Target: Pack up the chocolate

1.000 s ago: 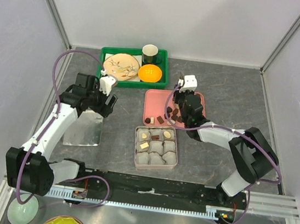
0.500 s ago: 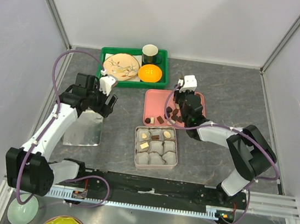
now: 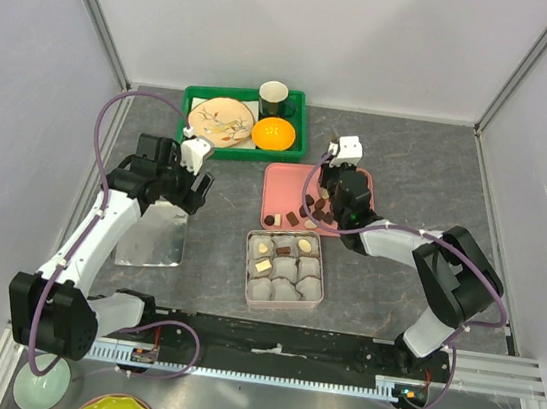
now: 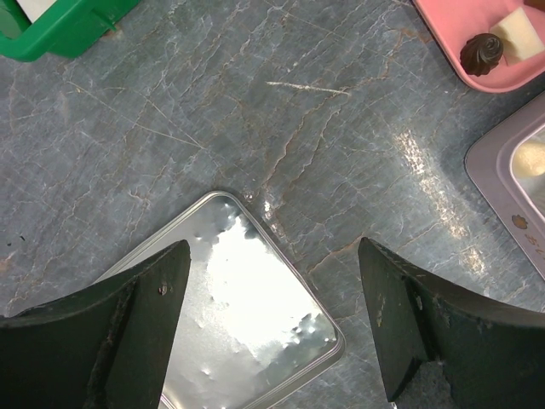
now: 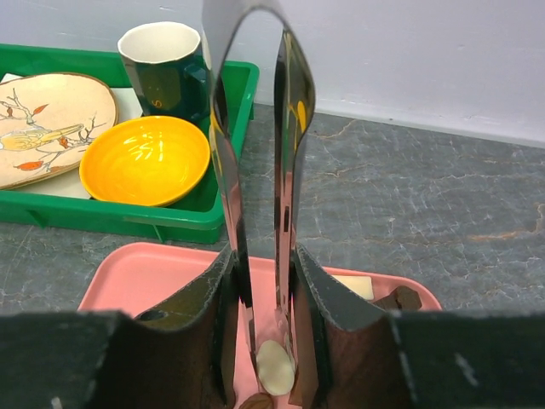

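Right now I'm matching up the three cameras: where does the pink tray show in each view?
Top external: pink tray mid-table, right of centre.
Left wrist: pink tray, only its corner, top right.
Right wrist: pink tray along the bottom, under the tongs.
Shared landmark: the green crate, in all three.

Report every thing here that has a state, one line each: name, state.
left gripper: open, above the lid.
right gripper: shut on the tongs.
tongs: tips closed around a cream chocolate, over the pink tray.
tin box: open, some paper cups filled.
lid: off, flat on the table.
orange bowl: upright, empty.
cup: upright.
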Action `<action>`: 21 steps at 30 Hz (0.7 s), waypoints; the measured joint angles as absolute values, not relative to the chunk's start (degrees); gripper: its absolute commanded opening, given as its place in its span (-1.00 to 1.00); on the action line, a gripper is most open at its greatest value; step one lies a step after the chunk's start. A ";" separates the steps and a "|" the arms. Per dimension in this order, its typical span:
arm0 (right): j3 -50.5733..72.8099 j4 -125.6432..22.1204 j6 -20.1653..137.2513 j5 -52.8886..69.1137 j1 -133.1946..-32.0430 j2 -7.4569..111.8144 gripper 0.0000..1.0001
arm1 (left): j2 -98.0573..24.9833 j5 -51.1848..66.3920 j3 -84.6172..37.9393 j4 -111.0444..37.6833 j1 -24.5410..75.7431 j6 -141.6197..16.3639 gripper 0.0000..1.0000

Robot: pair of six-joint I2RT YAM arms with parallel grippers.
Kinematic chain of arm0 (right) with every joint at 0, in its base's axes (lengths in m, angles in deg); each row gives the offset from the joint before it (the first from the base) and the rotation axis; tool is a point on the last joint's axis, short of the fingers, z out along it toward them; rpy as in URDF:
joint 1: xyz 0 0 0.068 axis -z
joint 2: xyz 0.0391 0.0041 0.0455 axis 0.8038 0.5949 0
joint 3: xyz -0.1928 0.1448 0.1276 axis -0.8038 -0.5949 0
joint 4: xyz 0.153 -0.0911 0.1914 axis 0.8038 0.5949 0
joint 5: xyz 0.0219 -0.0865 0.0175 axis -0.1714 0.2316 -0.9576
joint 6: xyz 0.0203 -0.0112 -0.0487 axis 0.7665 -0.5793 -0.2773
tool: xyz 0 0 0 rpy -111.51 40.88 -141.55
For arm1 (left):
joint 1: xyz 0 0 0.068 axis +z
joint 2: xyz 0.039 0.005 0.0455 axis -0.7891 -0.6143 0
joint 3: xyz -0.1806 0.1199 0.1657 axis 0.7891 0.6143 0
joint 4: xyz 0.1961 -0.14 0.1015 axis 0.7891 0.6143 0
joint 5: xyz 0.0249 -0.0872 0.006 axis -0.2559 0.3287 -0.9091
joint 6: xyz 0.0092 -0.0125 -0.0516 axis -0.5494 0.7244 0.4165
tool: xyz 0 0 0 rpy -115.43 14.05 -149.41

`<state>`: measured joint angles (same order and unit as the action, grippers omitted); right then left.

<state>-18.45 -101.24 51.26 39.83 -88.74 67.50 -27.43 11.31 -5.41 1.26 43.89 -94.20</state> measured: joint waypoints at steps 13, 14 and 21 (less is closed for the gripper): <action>-17.47 -96.30 53.16 34.56 -88.71 60.33 -0.75 | -27.06 11.22 -5.41 1.26 43.89 -94.50 0.75; -17.45 -95.88 53.38 33.97 -88.89 58.60 -0.75 | -27.06 11.20 -5.41 1.26 43.89 -94.50 0.75; -19.74 -93.11 55.13 30.43 -92.85 44.79 -0.76 | -27.06 10.46 -5.41 1.28 43.89 -94.50 0.75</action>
